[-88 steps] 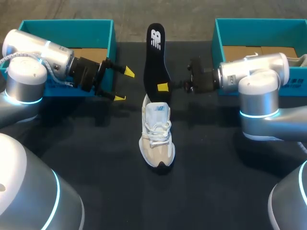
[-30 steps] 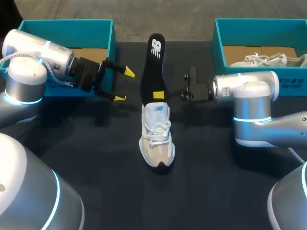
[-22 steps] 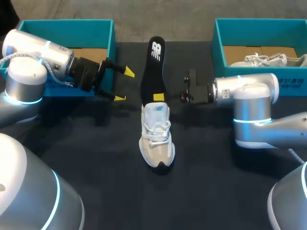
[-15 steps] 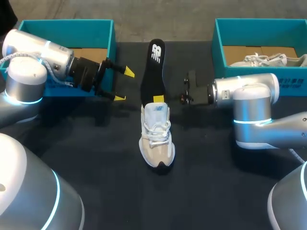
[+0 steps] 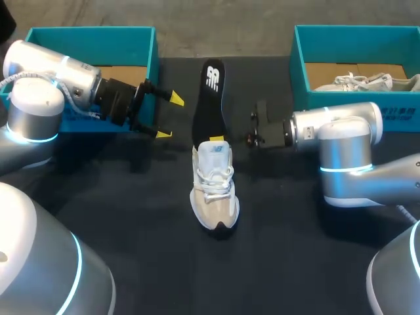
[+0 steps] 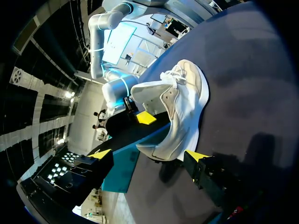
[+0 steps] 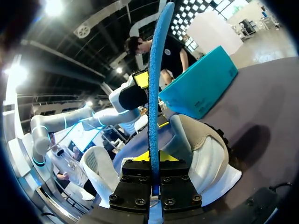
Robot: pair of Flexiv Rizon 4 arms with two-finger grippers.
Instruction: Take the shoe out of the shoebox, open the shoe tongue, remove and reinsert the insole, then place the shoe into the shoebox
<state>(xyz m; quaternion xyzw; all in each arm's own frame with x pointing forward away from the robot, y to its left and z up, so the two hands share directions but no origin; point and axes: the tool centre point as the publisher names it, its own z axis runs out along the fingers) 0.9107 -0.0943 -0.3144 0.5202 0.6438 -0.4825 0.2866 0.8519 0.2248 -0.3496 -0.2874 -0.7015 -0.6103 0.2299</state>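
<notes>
Black foam insole [image 5: 210, 92], blue along its edge, stood nearly on end over the heel of the beige-and-white lace-up sneaker [image 5: 214, 187]. My right jaws pinched it flat, just above the shoe's opening. I judged that hold was meant for steering its lower end down behind the tongue, the reinsert step; how deep it sat I could not tell. The sneaker lay on the black tabletop [image 5: 131, 216] between my two arms, toe toward me, outside both boxes. My left jaws hung spread and empty to the left of the insole, apart from it, near enough to steady the heel, I reckoned. By my left arm sat the teal cardboard shoebox [image 5: 92, 36]. A second teal box [image 5: 357, 36] at the right held another white shoe [image 5: 364, 82]. The tongue and laces looked likeliest to snag the insole.
</notes>
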